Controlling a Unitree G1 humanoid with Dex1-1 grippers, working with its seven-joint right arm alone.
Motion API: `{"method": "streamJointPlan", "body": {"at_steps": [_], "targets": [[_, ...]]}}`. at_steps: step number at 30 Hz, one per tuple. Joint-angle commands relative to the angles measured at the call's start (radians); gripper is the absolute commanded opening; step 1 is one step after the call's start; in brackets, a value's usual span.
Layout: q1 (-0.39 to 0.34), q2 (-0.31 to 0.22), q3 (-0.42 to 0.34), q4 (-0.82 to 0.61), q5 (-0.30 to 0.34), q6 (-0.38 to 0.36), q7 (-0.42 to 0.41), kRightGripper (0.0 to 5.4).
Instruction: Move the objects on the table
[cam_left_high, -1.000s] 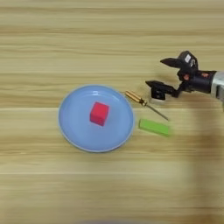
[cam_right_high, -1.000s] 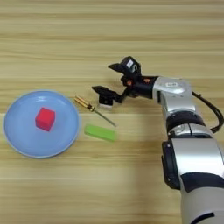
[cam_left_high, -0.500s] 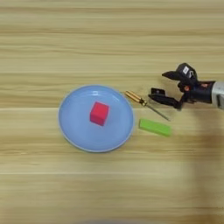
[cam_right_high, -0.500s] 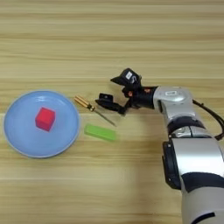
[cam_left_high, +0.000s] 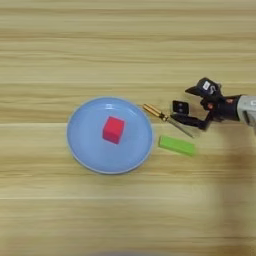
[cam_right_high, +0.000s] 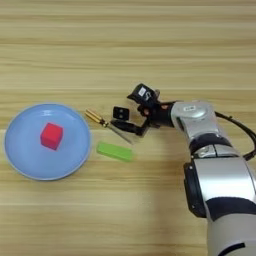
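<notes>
Four small items in play. Left eye view: red cube (cam_left_high: 113, 129) sits inside the light-blue plate (cam_left_high: 82, 150), roughly centre, so I'd count that one as placed, if the plate is the goal (task doesn't say). Screwdriver (cam_left_high: 165, 117) lies on the table (cam_left_high: 125, 45) just right of the plate rim, tip pointing right and down. Green bar (cam_left_high: 176, 145) flat on the wood below it, near but apart. Black square block (cam_left_high: 180, 107) is between the fingers of the right gripper (cam_left_high: 192, 106), close to the screwdriver tip.

Right eye view: same layout. Gripper fingers spread, upper one above the block, lower one under it by the screwdriver tip; can't tell if either touches the block or whether it rests on the table. Reads as open, not clamped.

Est.: 1 of 4 done; block, screwdriver, bar left.
</notes>
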Motion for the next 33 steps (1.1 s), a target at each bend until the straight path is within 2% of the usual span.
{"method": "streamJointPlan", "body": {"at_steps": [1,6,13,33], "targets": [[-0.08,-0.024,-0.001,-0.03,-0.005,0.004,-0.07,5.38],[-0.079,-0.013,0.013,-0.022,-0.025,0.021,-0.098,5.38],[-0.076,0.0,0.025,-0.017,-0.04,0.046,-0.114,4.57],[-0.067,0.01,0.036,-0.016,-0.044,0.059,-0.117,2.82]]}}
